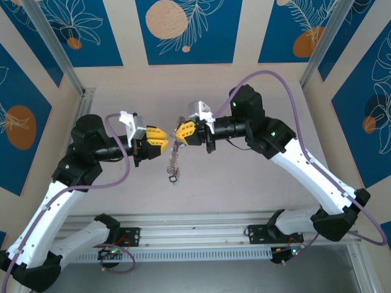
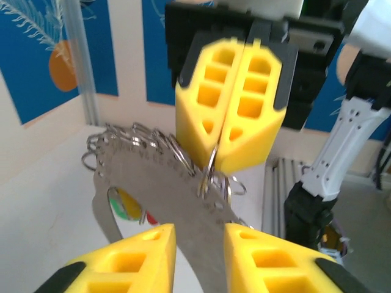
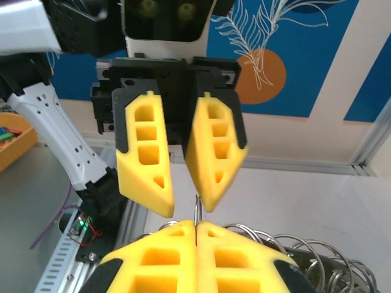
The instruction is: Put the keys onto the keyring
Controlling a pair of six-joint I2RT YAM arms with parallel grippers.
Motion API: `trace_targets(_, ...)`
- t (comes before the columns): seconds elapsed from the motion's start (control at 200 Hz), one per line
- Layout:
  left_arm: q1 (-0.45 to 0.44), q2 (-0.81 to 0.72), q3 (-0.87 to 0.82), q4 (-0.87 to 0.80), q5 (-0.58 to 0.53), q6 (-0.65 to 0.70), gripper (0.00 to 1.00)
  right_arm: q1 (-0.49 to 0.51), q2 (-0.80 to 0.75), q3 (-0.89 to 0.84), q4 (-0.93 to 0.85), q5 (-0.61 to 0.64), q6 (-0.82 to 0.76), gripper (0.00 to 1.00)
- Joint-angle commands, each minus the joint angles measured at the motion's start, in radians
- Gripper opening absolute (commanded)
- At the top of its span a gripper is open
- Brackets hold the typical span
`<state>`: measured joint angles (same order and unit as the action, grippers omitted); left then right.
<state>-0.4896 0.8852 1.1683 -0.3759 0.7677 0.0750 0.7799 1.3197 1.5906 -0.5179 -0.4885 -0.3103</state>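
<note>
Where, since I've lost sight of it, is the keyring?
In the top view's centre, the keyring hangs from the shut right gripper, close beside the left gripper.

L arm (image 1: pixel 41 227) & R arm (image 1: pixel 305 171): white shells w/ black joints. Purple cable (image 1: pixel 269 72) runs along each. Small green LEDs (image 1: pixel 274 132) on links & bases. Fingers (image 3: pixel 153 189) are yellow plastic w/ rectangular cut-outs and black backing. White camera mounts (image 1: pixel 127 119) at wrists.

keyring (image 2: pixel 160 190): dull grey metal | right gripper (image 2: pixel 219 160): matt yellow plastic | table (image 2: pixel 43 204): smooth matt
</note>
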Motion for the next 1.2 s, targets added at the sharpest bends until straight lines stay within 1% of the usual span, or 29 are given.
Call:
trace_targets(0.0, -0.014, 0.014, 0.066, -0.203, -0.086, 0.144, 0.22, 0.016, 0.064, 0.121, -0.261, 0.061, -0.087, 0.00)
trace_targets(0.11, -0.026, 0.031, 0.105, -0.261, -0.102, 0.193, 0.22, 0.024, 0.131, 0.233, -0.391, 0.096, -0.095, 0.00)
trace_targets(0.315, -0.045, 0.045, 0.127, -0.275, -0.096, 0.215, 0.25, 0.046, 0.195, 0.324, -0.500, 0.138, -0.106, 0.00)
trace_targets(0.6, -0.077, 0.087, 0.153, -0.285, -0.105, 0.233, 0.26, 0.067, 0.229, 0.385, -0.574, 0.087, -0.151, 0.00)
trace_targets(0.705, -0.089, 0.105, 0.159, -0.285, -0.105, 0.238, 0.26, 0.068, 0.227, 0.387, -0.572, 0.051, -0.158, 0.00)
trace_targets(0.895, -0.106, 0.122, 0.159, -0.273, -0.095, 0.238, 0.25, 0.070, 0.236, 0.390, -0.574, 0.035, -0.164, 0.00)
trace_targets(0.955, -0.113, 0.130, 0.159, -0.273, -0.090, 0.237, 0.20, 0.071, 0.238, 0.390, -0.574, 0.030, -0.168, 0.00)
trace_targets(1.0, -0.118, 0.133, 0.159, -0.273, -0.087, 0.237, 0.13, 0.071, 0.239, 0.390, -0.576, 0.028, -0.170, 0.00)
trace_targets(1.115, -0.126, 0.140, 0.157, -0.279, -0.087, 0.243, 0.00, 0.072, 0.237, 0.388, -0.572, 0.024, -0.171, 0.00)
trace_targets(1.195, -0.129, 0.139, 0.155, -0.281, -0.081, 0.245, 0.00, 0.070, 0.231, 0.382, -0.560, 0.018, -0.168, 0.00)
